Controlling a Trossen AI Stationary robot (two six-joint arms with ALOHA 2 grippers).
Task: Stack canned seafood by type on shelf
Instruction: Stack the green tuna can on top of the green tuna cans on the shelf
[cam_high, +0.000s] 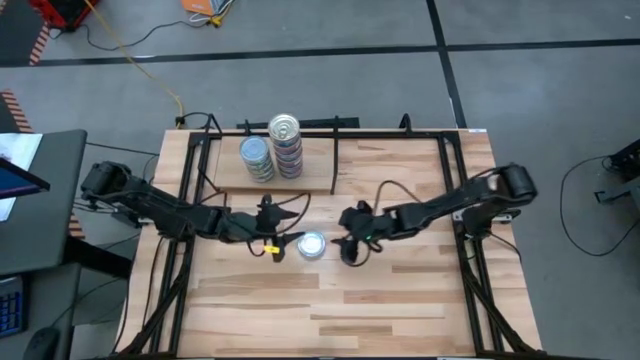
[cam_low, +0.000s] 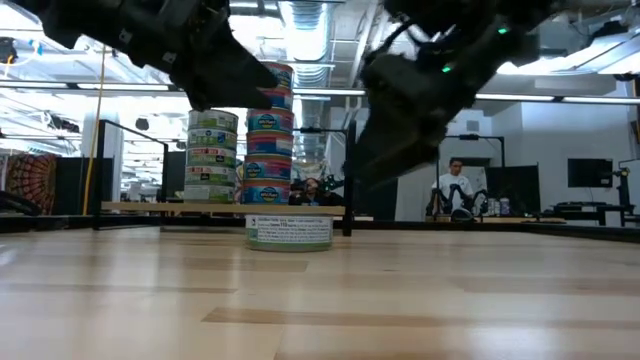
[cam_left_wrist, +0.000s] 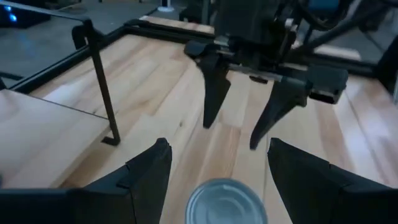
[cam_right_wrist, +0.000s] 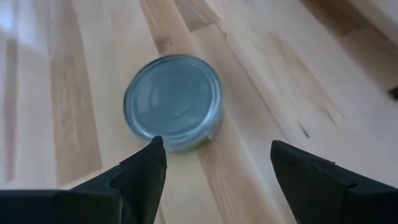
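One flat round tin (cam_high: 312, 245) with a bluish-grey top rests on its base on the table's middle, also seen as the tin (cam_right_wrist: 174, 102), the tin (cam_left_wrist: 227, 202) and the tin (cam_low: 289, 232). On the shelf (cam_high: 390, 165) at the far side stand two stacks of canned seafood: a shorter stack (cam_high: 258, 158) with a bluish-grey top and a taller stack (cam_high: 286, 145) with a cream pull-tab top. My left gripper (cam_high: 272, 245) hangs open just left of the lone tin. My right gripper (cam_high: 350, 246) hangs open just right of it, above the table. Neither touches the tin.
A thin black divider rod (cam_high: 335, 160) stands upright on the shelf, right of the stacks. Black frame bars (cam_high: 185, 200) run along the table's left and right sides. Bare wood (cam_high: 330, 310) lies toward the near edge. A person (cam_low: 455, 190) sits far off in the room.
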